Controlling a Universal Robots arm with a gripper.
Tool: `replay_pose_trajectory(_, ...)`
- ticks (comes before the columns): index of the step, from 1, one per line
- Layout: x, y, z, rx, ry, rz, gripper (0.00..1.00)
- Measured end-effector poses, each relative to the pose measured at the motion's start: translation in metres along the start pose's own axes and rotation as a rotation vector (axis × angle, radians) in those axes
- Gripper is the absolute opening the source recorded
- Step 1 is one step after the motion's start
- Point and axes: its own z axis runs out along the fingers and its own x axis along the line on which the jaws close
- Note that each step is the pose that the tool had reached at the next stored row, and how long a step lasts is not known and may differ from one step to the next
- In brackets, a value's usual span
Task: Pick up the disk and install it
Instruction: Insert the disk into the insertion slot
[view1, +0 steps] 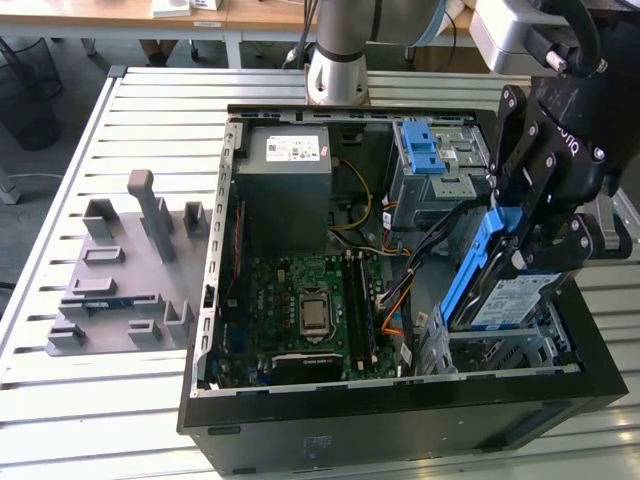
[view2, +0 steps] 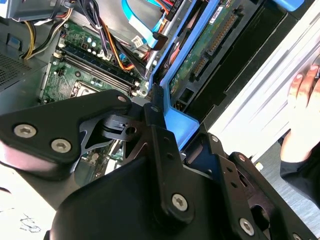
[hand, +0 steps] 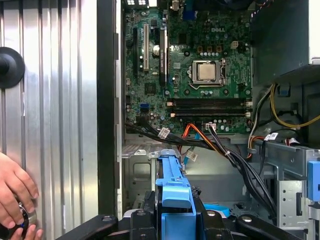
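Observation:
My gripper is shut on the disk, a silver hard drive with a blue-and-white label in a blue carrier frame. It holds the disk tilted steeply, its lower end inside the metal drive bay at the near right corner of the open computer case in the exterior view. In the second wrist view the disk shows its green circuit board, with the gripper clamped on the blue frame. In the first wrist view the blue carrier end of the disk sits between the black fingers.
Inside the case lie the motherboard, a grey power supply box, a light-blue latch bracket and loose cables beside the bay. A grey fixture plate lies on the exterior view's left. A person's hand rests near the case.

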Motion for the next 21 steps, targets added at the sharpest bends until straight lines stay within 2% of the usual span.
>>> replay_pose_trajectory(21,0.0000,-0.0007,0.0091,0.0000,0.0000,0.001,0.36)
